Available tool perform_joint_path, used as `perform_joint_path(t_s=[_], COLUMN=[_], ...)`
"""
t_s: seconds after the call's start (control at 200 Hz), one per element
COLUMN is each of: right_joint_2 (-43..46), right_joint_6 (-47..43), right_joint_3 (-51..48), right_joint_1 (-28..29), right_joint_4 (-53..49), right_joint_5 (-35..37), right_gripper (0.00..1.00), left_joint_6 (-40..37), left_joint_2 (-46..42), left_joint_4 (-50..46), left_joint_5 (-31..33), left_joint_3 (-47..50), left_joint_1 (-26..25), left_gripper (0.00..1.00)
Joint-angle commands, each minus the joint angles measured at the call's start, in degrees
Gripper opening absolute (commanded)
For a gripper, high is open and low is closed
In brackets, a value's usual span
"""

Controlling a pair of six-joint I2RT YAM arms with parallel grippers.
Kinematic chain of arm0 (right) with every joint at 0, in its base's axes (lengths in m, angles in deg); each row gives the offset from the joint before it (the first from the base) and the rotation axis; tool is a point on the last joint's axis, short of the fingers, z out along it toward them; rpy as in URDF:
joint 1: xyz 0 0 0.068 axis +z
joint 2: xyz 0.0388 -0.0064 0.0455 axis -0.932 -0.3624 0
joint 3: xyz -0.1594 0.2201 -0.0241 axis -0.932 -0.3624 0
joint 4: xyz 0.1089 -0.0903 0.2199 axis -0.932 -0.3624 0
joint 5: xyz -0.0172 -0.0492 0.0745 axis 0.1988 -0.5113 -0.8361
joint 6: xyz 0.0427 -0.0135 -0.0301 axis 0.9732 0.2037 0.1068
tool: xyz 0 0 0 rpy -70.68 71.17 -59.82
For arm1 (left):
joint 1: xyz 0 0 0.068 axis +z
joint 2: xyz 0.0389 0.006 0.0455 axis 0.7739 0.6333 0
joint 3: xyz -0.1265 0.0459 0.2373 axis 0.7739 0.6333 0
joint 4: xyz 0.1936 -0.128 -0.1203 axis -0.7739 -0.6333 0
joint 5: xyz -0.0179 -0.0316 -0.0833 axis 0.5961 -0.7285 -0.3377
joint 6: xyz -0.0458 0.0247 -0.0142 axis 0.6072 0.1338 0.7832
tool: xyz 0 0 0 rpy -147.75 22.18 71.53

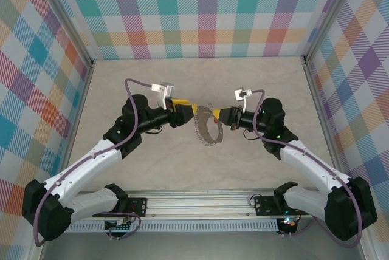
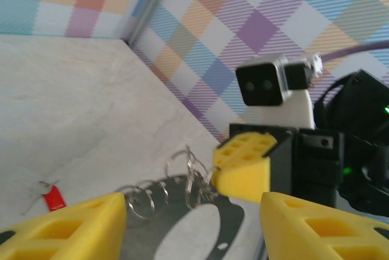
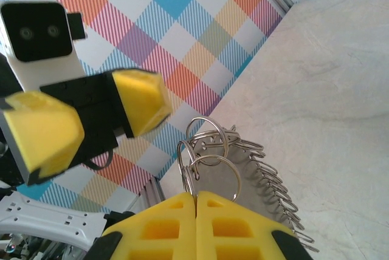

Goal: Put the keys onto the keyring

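1. Currently the right gripper (image 3: pixel 196 202) is pressing its two yellow fingers tight together on a wire loop at the edge of the keyring (image 3: pixel 243 172), holding the ring up off the table (image 1: pixel 182 78).
2. The keyring is hanging just beyond the right fingertips. Its rim of small wire loops is trailing away to one side of them in the right wrist view.
3. The left gripper (image 2: pixel 191 211) is facing the right one nose to nose, with its jaws standing wide apart and clamping nothing.
4. The ring is sitting in the gap between the left fingers, just ahead of their tips. I cannot tell whether either finger is touching it.
5. The keys (image 2: pixel 53 198), one tiny silver piece with a red tag, are lying flat on the table. They are lying outside the left gripper's spread, past the finger at the left edge of the left wrist view, and apart from the ring.
6. Plaid walls (image 1: pixel 200 11) are standing behind both grippers, beyond the point where they are meeting.
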Motion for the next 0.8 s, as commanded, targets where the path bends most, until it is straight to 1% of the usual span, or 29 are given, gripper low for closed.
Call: perform_joint_path(t_s=[0.0,0.075,0.285,0.48,0.795], right_joint_2=[-0.82,-1.44,-3.07,-2.83,-2.47], right_joint_6=[0.64,0.78,1.61,1.69,1.95], right_joint_3=[3.33,3.99,5.24,5.3,5.08], right_joint_1=[0.93,1.45,2.38,2.75,2.88], right_joint_4=[-1.07,-2.42,-3.99,-4.54,-4.37], right_joint_5=[1.67,3.0,5.01,5.42,5.0], right_gripper=[0.0,0.0,0.0,0.0,0.0], left_joint_6=[0.62,-0.19,-1.01,-2.07,-2.83], left_joint_2=[-0.58,0.03,3.5,5.7,8.71], left_joint_4=[4.45,4.19,3.81,3.21,3.17], left_joint_5=[-5.61,-5.37,-4.11,-2.48,-2.09], left_joint_3=[0.45,0.18,-1.06,-1.82,-3.77], left_joint_1=[-1.69,-2.79,-3.93,-4.18,-4.16], left_gripper=[0.56,0.55,0.47,0.46,0.44])
